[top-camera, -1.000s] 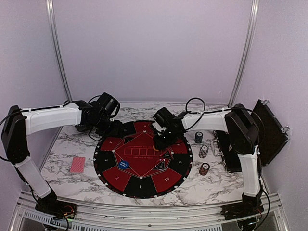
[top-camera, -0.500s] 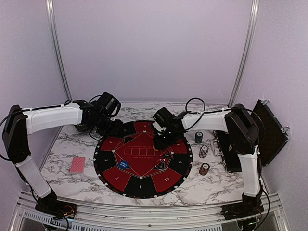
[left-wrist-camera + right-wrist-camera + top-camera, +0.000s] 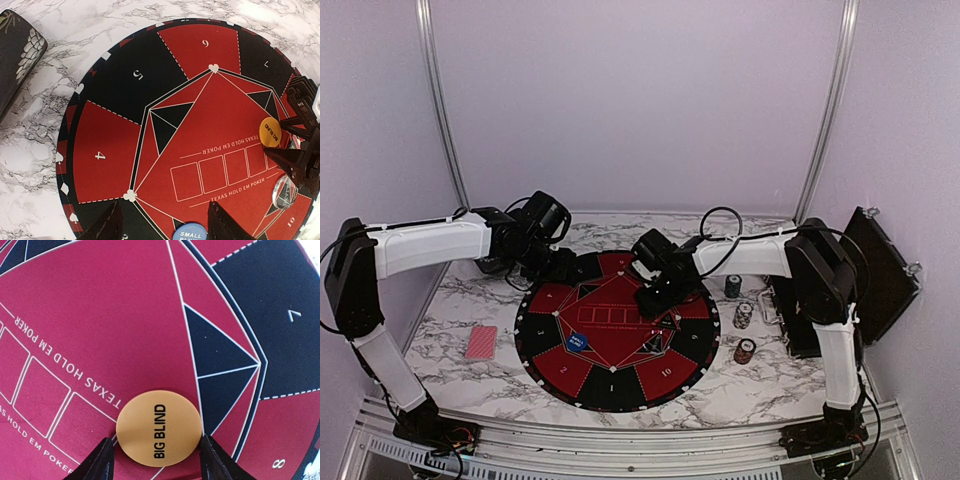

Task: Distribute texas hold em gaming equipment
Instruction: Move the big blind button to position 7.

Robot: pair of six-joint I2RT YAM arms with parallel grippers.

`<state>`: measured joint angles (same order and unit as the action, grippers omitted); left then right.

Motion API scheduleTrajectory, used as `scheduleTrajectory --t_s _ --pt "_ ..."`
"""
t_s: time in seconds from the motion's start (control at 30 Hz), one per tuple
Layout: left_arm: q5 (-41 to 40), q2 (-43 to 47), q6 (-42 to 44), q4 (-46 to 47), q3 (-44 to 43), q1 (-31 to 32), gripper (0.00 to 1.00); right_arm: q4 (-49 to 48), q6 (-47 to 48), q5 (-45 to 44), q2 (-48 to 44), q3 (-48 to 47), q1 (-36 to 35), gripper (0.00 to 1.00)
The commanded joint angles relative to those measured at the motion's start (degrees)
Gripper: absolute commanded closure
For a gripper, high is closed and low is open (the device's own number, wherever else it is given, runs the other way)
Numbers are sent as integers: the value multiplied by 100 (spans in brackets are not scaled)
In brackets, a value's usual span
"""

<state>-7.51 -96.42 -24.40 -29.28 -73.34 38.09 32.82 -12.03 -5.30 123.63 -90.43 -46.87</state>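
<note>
The orange disc, marked BIG BLIND, lies flat on the red centre of the round mat. My right gripper is open, with one fingertip on each side of the disc's rim. The top view has this gripper low over the mat's far right part. My left gripper hangs open and empty over the mat's left half, just behind the blue marker. Red-backed cards lie on the marble at the left. Three chip stacks stand right of the mat.
An open black case fills the right edge beside the chips. A dark patterned flat object lies on the marble off the mat's far left. A clear round piece rests on the mat near the right gripper.
The right gripper's jaws have widened around the orange disc, and that arm has shifted slightly left. The left arm has not moved.
</note>
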Motion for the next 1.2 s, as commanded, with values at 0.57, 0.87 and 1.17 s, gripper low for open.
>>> scheduleTrajectory --t_s 0.57,0.87,1.17 --pt "23 -67 40 -218 -130 -12 41 -30 31 -445 428 -181 361 49" --pt "20 -143 72 -212 -196 -12 41 13 122 -453 812 -730 511 49" --pt "19 -171 91 -245 -212 -12 41 32 114 -486 857 -712 671 49"
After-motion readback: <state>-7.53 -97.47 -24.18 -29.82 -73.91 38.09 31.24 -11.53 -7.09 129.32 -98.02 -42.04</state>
